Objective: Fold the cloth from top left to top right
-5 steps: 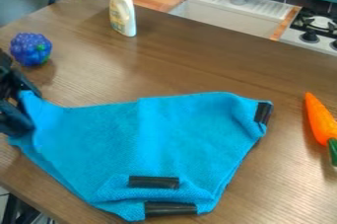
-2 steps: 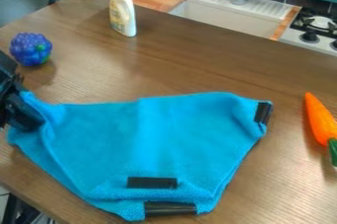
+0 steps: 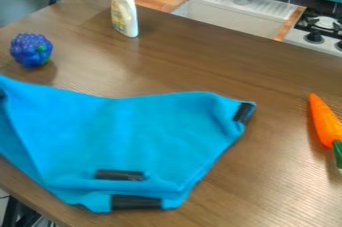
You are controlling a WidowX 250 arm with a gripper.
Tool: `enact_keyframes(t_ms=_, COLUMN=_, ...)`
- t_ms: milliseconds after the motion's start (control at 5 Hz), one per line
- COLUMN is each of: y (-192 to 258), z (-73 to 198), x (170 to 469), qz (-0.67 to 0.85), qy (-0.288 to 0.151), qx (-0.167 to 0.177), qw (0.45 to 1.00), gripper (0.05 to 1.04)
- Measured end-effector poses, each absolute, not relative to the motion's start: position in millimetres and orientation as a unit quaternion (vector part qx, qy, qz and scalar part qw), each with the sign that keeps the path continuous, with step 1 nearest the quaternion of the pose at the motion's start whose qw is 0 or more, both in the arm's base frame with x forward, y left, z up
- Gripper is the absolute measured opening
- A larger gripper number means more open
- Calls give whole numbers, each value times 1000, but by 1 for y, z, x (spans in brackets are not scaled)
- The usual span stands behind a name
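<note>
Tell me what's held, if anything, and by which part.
Probably the cloth, by its left end, at the view's left edge; the hold itself is unclear.

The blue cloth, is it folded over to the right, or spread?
Mostly spread: the cloth stretches from the view's left edge to its black-marked right corner.

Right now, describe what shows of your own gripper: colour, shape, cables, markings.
My gripper is black, a dark sliver at the left edge of the camera view. That is too little to tell its shape, or any cables or markings.
</note>
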State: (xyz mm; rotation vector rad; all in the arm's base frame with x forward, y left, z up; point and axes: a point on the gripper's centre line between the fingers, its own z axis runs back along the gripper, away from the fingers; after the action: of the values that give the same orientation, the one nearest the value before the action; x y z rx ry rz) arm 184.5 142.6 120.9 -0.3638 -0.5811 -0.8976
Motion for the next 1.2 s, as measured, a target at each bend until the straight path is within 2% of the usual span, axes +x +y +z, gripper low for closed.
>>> enact_keyframes(t_ms=200, y=155, z=134, x=181, qz=-409, qy=-232, qx=-215, qw=856, gripper=82)
enact_keyframes(t_ms=400, y=131, z=146, x=190, qz=-387, qy=-216, qx=-254, qw=859, gripper=83)
enact_keyframes(t_ms=1000, y=34, z=169, x=248, qz=-264, qy=-204, qx=-316, qw=888, gripper=83)
enact_keyframes(t_ms=1200, y=15, z=177, x=269, qz=-209, qy=-199, qx=-314, qw=905, gripper=82)
